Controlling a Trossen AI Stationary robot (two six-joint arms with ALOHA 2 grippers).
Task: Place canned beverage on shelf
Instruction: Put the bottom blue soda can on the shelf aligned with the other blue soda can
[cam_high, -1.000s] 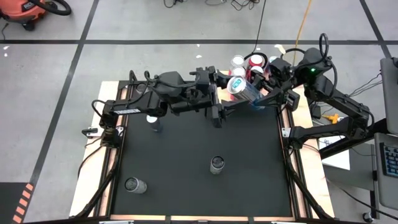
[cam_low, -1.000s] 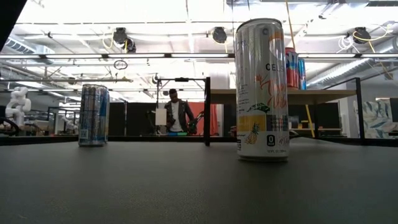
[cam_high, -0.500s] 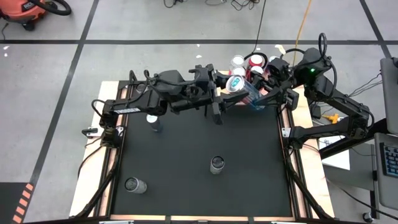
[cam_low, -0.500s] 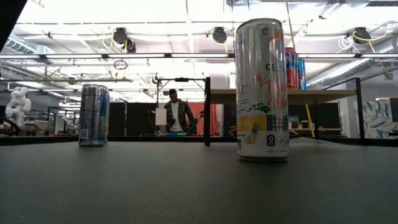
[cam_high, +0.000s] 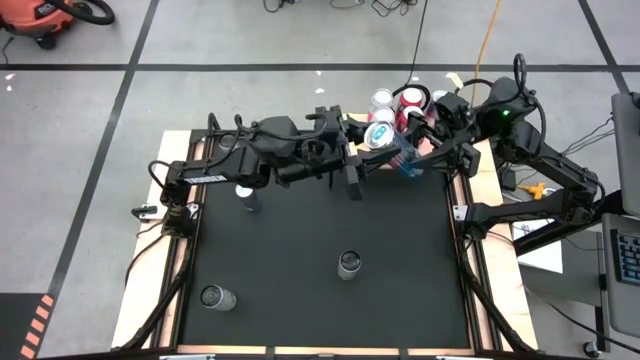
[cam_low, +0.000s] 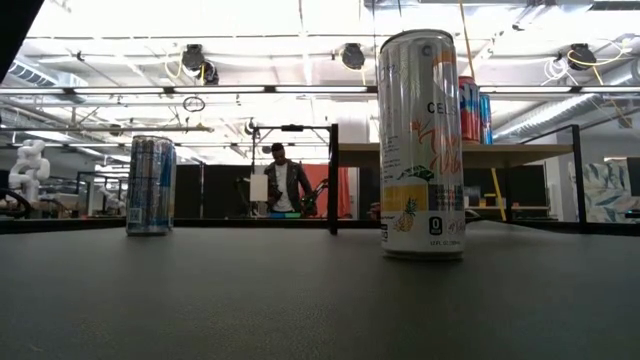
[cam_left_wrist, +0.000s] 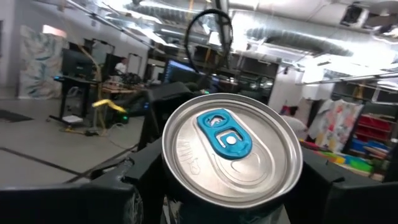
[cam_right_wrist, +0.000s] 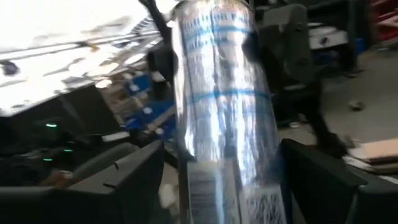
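Nudged my blue-tab can (cam_high: 380, 134) closer to the shelf (cam_high: 440, 150); my left pincer (cam_high: 372, 150) grips it, right pincer (cam_high: 412, 152) spread around it. Red cans (cam_high: 411, 99) crowd the shelf; black tabletop (cam_high: 300, 250) below.

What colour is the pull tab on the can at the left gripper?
Bright blue, on a silver can lid; the left wrist view shows it best.

Grey concrete floor (cam_high: 250, 35) with black tape lines (cam_high: 300, 67); orange vacuum (cam_high: 40, 20) at 11 o'clock; bright ceiling strip lights (cam_low: 250, 90) overhead.
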